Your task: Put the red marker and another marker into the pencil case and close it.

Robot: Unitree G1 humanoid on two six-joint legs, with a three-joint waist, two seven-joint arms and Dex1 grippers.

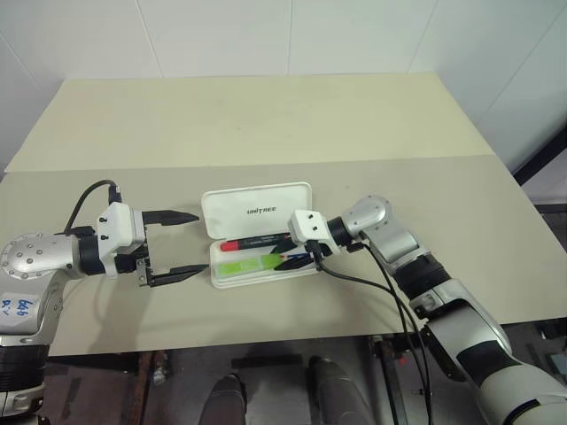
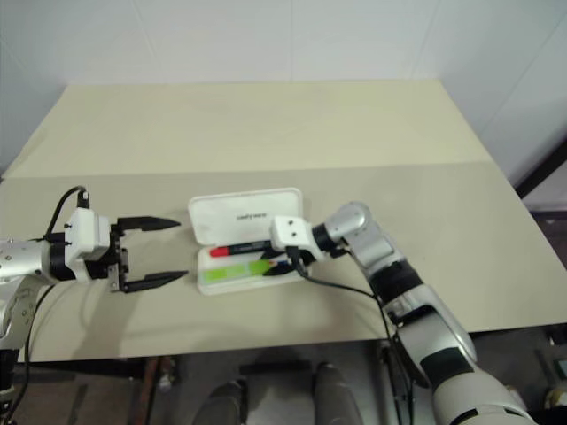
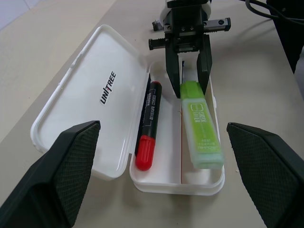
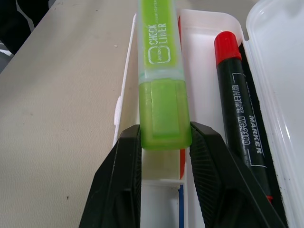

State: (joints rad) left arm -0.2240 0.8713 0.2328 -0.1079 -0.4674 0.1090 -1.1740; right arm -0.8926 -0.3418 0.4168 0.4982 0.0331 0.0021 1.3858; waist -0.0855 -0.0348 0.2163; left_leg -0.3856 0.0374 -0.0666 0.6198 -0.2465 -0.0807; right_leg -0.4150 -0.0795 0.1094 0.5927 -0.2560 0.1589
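Near the counter's [image 1: 266, 133] front edge, roughly midway along it, lies the pencil case [image 1: 257, 210], open. Lid laid flat toward the far edge, dark "UNITREE" lettering showing on its face. Tray half sits on the front-edge side.

Red marker [image 1: 257, 242] lies inside the tray, lengthwise, along the hinge side next to the lid. Red cap points toward the counter's left edge; dark barrel with white print runs toward the right.

Light-green highlighter [image 3: 201, 125] is held above the tray, lengthwise, over the half nearer the front edge, parallel to the red marker and apart from it. In the left wrist view a thin ridge in the tray floor runs between the two.

Right gripper [image 4: 165, 142] reaches in from the right end of the case, angled down over the tray. Jaws clenched on the highlighter: the right wrist view shows both black fingers [image 4: 124, 175] pressed against the flat sides of its green end, one on each side. Highlighter body is clear of the tray floor while gripped.

Left gripper [image 1: 173, 246] hangs just beside the left end of the case, pointing toward it, above the counter. Jaws released, spread wide, nothing between them; the far finger is level with the lid, the near finger with the tray's front corner. Neither finger touches the case.

Counter surface is pale beige; a seam crosses it behind the case.
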